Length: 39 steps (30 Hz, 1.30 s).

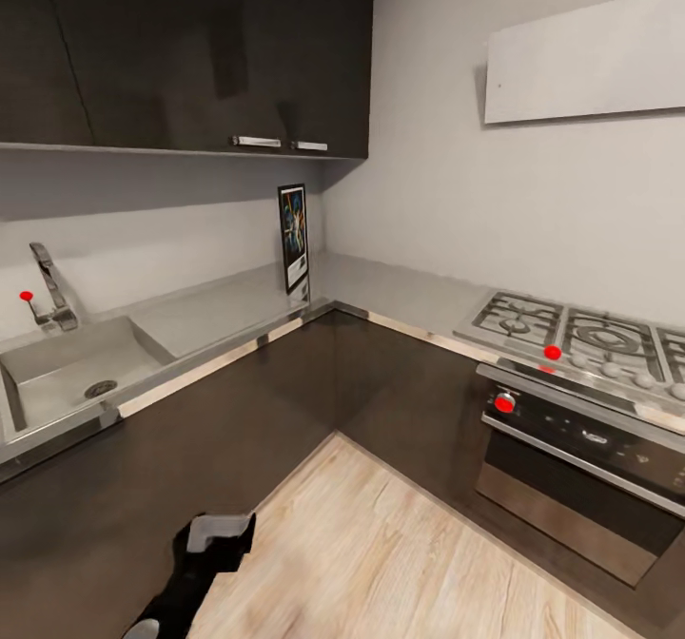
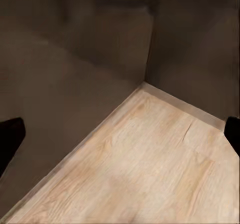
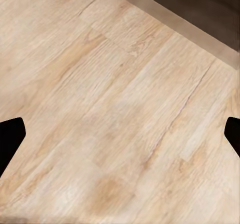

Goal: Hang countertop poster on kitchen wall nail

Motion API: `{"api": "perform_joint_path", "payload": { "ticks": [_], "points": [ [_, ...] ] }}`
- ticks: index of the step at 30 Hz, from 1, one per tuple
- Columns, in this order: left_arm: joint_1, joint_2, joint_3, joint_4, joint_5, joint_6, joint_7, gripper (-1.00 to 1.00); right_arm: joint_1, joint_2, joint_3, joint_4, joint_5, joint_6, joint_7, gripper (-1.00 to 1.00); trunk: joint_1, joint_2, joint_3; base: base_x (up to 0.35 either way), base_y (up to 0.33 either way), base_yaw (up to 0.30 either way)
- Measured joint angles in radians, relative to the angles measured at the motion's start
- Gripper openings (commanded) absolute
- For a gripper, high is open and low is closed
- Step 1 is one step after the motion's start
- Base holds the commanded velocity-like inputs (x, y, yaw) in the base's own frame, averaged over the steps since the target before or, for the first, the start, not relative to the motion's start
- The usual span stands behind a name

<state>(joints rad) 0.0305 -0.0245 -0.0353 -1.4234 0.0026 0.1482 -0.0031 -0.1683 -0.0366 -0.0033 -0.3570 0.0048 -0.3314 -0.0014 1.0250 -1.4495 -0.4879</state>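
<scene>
1. The poster (image 1: pixel 293 237) stands upright on the kitchen countertop (image 1: pixel 400 292), its long axis vertical, in the inner corner of the L-shaped slab. It leans back toward the wall, and its printed face is turned toward the gas hob (image 1: pixel 580 339); from the head view it is seen at an angle, so it looks narrow.
2. Taking the poster as landmark: the sink (image 1: pixel 71 368) and its tap (image 1: pixel 48 289) lie well apart from it along one run of the countertop, the hob and the oven (image 1: pixel 580 454) well apart along the other, and the dark upper cabinets (image 1: pixel 190 49) hang above it.
3. The left gripper (image 2: pixel 120 141) hangs low over the wood floor (image 2: pixel 150 169), facing the corner of the dark base cabinets (image 2: pixel 75 59) below the poster. Its fingertips (image 2: pixel 10 136) sit at opposite edges of the wrist view, so the jaws are spread wide, holding nothing.
4. The right gripper (image 3: pixel 120 139) points down at the floor, jaws equally wide apart, touching nothing.
</scene>
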Motion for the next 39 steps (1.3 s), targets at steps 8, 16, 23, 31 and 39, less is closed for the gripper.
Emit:
{"api": "perform_joint_path", "payload": {
  "ticks": [8,16,23,31,39],
  "points": [
    [-0.121,-0.132,-0.01,-0.133,-0.005,0.124,0.003,1.0,0.009,-0.026,-0.002,-0.026,-0.006,-0.115,0.0,1.0,0.0,0.0,0.0,0.0,0.0,0.0],
    [-0.473,-0.148,-0.01,-0.127,-0.006,0.4,0.011,1.0,0.036,-0.029,-0.002,-0.076,-0.006,-0.162,0.0,1.0,0.0,0.0,0.0,0.0,0.0,0.0],
    [-0.724,-0.149,-0.006,-0.003,-0.007,0.453,0.068,1.0,0.178,-0.028,-0.001,-0.316,-0.006,-0.188,0.0,1.0,0.0,0.0,0.0,0.0,0.0,0.0],
    [-0.977,-0.138,0.098,0.354,-0.001,0.413,0.151,1.0,0.398,-0.028,-0.001,-0.644,-0.003,-0.192,0.001,1.0,0.0,0.0,0.0,0.001,0.0,0.0],
    [-0.99,-0.125,0.125,0.361,0.0,0.4,0.147,1.0,0.407,-0.025,0.0,-0.612,0.003,-0.192,0.0,1.0,-0.001,0.0,0.0,0.251,0.0,0.0]
  ]
}}
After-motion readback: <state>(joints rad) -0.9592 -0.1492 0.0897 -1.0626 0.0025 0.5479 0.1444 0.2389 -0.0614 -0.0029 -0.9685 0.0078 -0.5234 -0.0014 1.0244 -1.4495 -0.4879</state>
